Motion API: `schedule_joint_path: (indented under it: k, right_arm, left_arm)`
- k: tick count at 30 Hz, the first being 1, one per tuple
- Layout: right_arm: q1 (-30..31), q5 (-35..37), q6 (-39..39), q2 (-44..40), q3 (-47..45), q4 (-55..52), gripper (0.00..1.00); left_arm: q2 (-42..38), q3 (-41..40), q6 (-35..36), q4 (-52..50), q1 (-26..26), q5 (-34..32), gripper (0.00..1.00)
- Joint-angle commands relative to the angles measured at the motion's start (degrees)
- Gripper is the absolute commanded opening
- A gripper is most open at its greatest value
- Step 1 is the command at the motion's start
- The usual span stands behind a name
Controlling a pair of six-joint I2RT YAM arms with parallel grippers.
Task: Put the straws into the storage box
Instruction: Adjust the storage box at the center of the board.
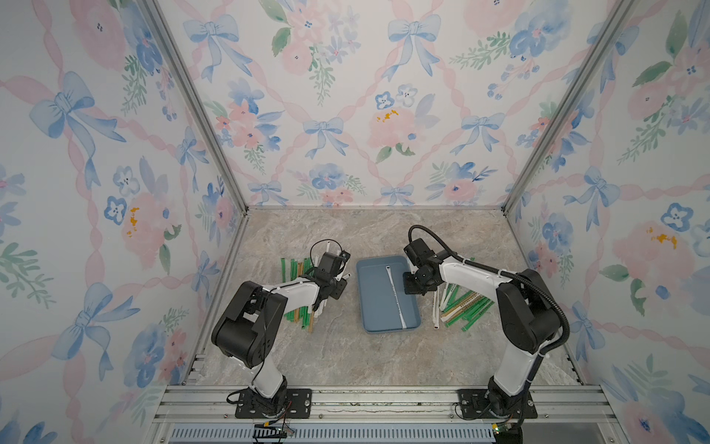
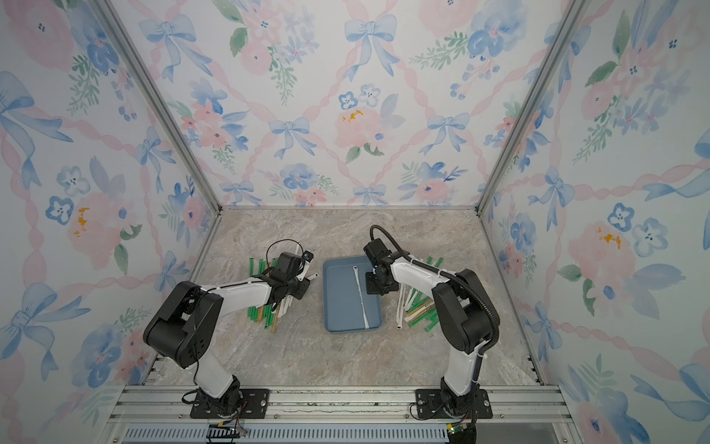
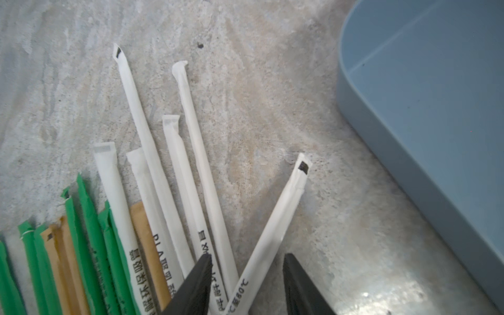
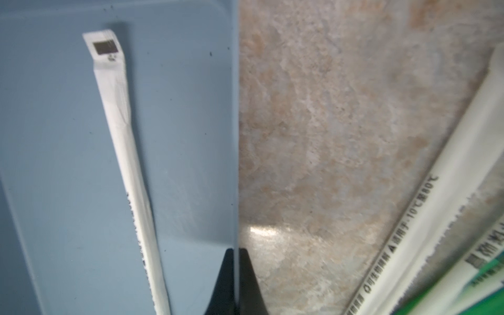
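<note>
While the right claw (image 4: 236,252) pinches the storage box (image 4: 177,109) rim, the lowered left claw (image 3: 248,256) gapes over a straw (image 3: 283,207).

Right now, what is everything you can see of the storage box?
The storage box is a shallow blue-grey rectangular tray, plastic by its look, with rounded corners and a low rim. It sits flat on the marbled table between the two arms. A single white wrapped straw lies lengthwise on its floor. In the right wrist view the right gripper is shut on the long side wall nearest the right arm, one finger inside and one outside.
</note>
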Motion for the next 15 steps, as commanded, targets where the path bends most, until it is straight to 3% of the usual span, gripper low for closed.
schedule_joint_path:
  k: [1, 7, 15]
  right_arm:
    - [-0.55, -2.01, -2.05, -1.48, -1.02, 0.2, 0.12]
    - [-1.11, -2.47, 0.27, -4.44, -2.08, 0.52, 0.21]
    - [-3.37, -2.94, 2.07, -7.72, -3.94, 0.71, 0.24]
  left_arm:
    - [1.46, 0.83, 2.12, -0.73, 0.06, 1.54, 0.45]
    - [2.53, 1.27, 2.3, -0.69, 0.05, 1.23, 0.32]
    - [2.4, 1.35, 0.7, -0.71, 0.06, 0.92, 0.14]
